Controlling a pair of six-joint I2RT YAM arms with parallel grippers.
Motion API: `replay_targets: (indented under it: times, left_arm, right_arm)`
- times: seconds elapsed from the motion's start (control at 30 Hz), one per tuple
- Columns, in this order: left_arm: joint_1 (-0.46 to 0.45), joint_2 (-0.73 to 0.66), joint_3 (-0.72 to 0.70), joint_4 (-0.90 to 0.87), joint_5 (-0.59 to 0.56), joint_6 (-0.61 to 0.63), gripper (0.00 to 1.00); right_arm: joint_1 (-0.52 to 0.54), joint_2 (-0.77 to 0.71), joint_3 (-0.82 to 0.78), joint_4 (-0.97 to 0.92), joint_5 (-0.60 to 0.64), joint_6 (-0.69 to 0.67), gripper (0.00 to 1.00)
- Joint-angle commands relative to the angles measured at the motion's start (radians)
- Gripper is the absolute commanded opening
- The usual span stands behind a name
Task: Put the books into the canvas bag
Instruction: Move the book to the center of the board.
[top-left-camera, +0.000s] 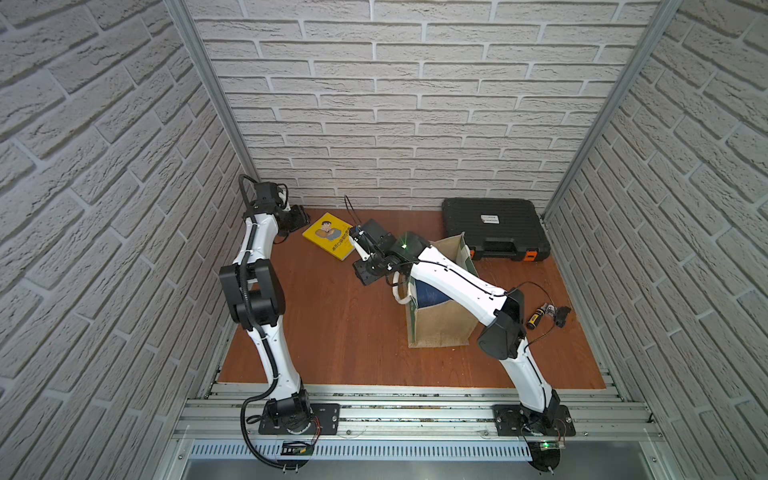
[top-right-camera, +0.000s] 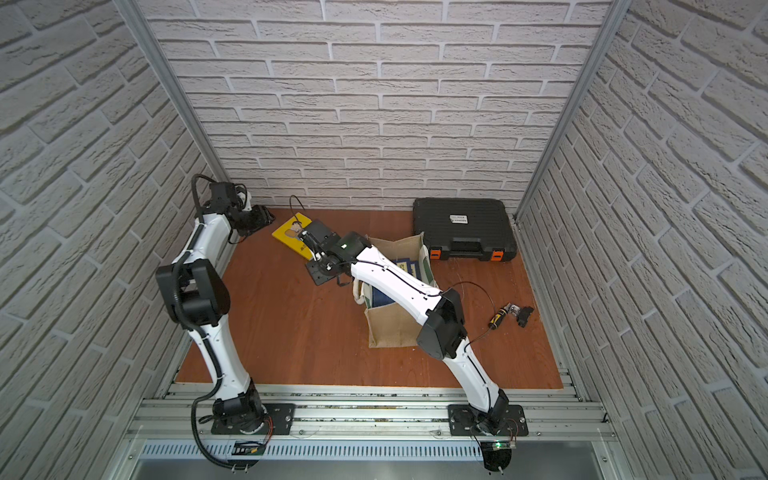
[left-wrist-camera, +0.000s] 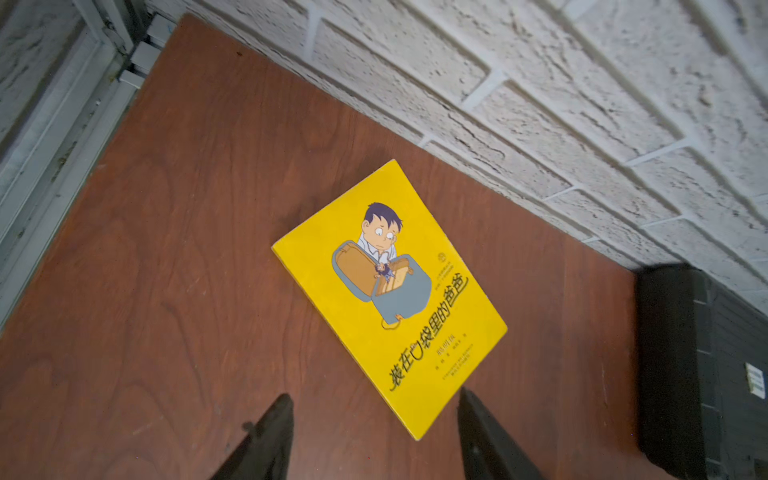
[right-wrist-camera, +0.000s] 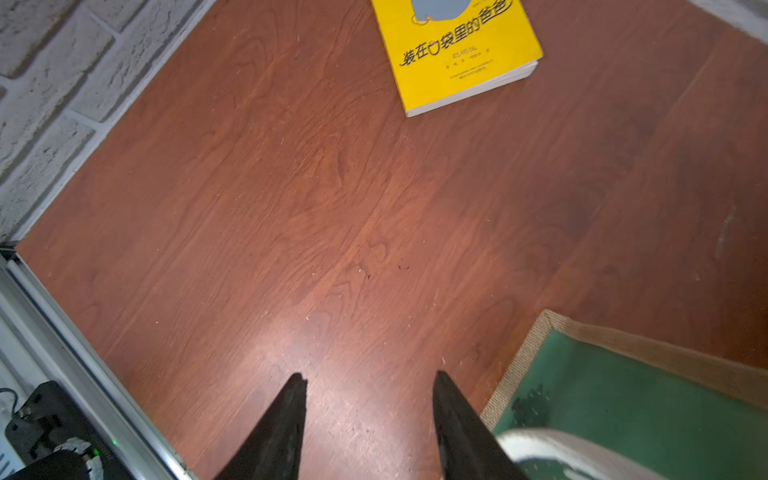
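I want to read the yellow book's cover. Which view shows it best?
The left wrist view: the whole yellow book shows, title legible. The right wrist view crops its cover; in both top views it is small.

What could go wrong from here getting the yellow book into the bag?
The yellow book lies flat on the table, so a grab may just push it toward the wall. The left gripper and right gripper both face it and could collide. The right arm crosses the canvas bag and might snag or tip it.
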Motion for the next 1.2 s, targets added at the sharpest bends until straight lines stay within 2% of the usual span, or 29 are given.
replay_targets:
  times: [0.0, 0.1, 0.2, 0.43, 0.73, 0.93, 1.07, 1.1, 1.17]
  left_arm:
    - [0.014, 0.156, 0.214, -0.127, 0.038, 0.106, 0.65]
    - [0.020, 0.354, 0.480, -0.190, 0.039, 0.138, 0.66]
    - [0.028, 0.495, 0.635, -0.172, 0.050, 0.120, 0.66]
    - [0.030, 0.571, 0.611, 0.020, 0.079, 0.068, 0.68]
    - [0.014, 0.634, 0.628, 0.151, 0.213, -0.006, 0.65]
    - [-0.037, 0.656, 0.629, 0.132, 0.215, -0.002, 0.64]
    - [-0.085, 0.637, 0.611, 0.018, 0.190, 0.034, 0.60]
    - [-0.095, 0.621, 0.587, 0.008, 0.179, 0.057, 0.58]
    - [-0.129, 0.527, 0.452, 0.062, 0.109, 0.110, 0.53]
  right_arm:
    - [0.000, 0.031, 0.033, 0.064, -0.042, -0.013, 0.50]
    - [-0.002, 0.084, 0.037, 0.101, -0.062, 0.006, 0.51]
    - [-0.005, 0.131, 0.049, 0.107, -0.074, 0.015, 0.51]
    - [-0.028, 0.180, 0.054, 0.088, -0.083, 0.040, 0.51]
    - [-0.071, 0.172, 0.006, 0.086, -0.095, 0.074, 0.51]
    - [-0.114, 0.174, -0.034, 0.103, -0.105, 0.080, 0.51]
    - [-0.158, 0.191, -0.036, 0.128, -0.109, 0.087, 0.52]
    - [-0.169, 0.197, -0.037, 0.140, -0.108, 0.092, 0.52]
    - [-0.190, 0.214, -0.037, 0.179, -0.112, 0.105, 0.52]
